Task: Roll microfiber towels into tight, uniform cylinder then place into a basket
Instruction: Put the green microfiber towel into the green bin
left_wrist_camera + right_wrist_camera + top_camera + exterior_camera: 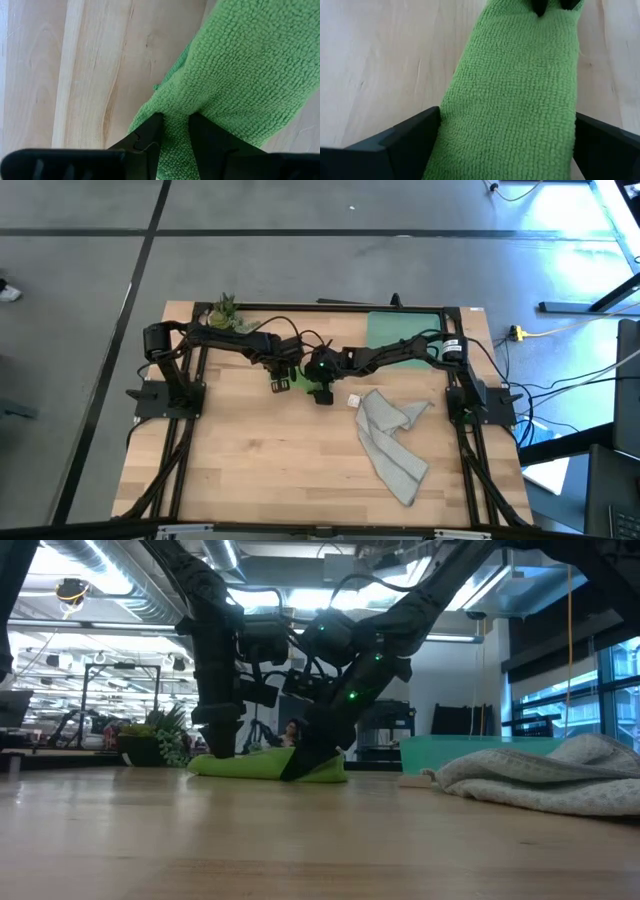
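Near the table's far middle, the left gripper [174,131] pinches one end of the green towel [240,75], fingers narrowed on a fold of cloth. Opposite, the right gripper [507,132] straddles the same rolled towel at its other end with fingers spread wide on either side. The roll lies flat on the wooden table [270,460]. Well to the right, the grey towel [392,442] sprawls unrolled. Behind it sits the teal basket [400,330]; a small plant [226,310] stands at the far left corner.
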`<action>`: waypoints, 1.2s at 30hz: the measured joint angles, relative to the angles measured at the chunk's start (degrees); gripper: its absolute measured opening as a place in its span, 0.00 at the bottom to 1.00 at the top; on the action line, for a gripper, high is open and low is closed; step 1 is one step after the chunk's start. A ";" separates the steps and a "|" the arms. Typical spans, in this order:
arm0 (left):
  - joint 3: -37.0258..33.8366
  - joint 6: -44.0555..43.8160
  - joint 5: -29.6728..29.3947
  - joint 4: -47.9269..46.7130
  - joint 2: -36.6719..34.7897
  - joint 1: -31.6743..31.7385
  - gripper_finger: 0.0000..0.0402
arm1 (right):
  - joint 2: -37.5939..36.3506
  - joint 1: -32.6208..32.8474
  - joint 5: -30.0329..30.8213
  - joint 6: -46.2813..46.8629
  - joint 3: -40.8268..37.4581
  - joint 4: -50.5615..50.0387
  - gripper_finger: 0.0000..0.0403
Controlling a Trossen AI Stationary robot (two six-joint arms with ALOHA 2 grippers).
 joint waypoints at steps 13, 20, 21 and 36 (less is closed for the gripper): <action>0.00 -0.02 0.00 0.00 0.00 0.02 0.24 | 0.11 -0.02 -2.39 1.75 -0.07 -0.60 0.83; 0.00 -0.02 0.00 0.00 0.00 0.00 0.24 | 0.11 0.07 -1.96 1.79 -0.07 -0.72 0.53; 0.00 -0.02 0.00 0.00 0.00 0.01 0.24 | 0.11 0.07 -1.94 1.79 -0.07 -0.72 0.48; 0.00 -0.11 -0.13 1.58 0.09 0.02 0.24 | 0.09 0.02 -1.62 1.90 -0.09 -0.72 0.08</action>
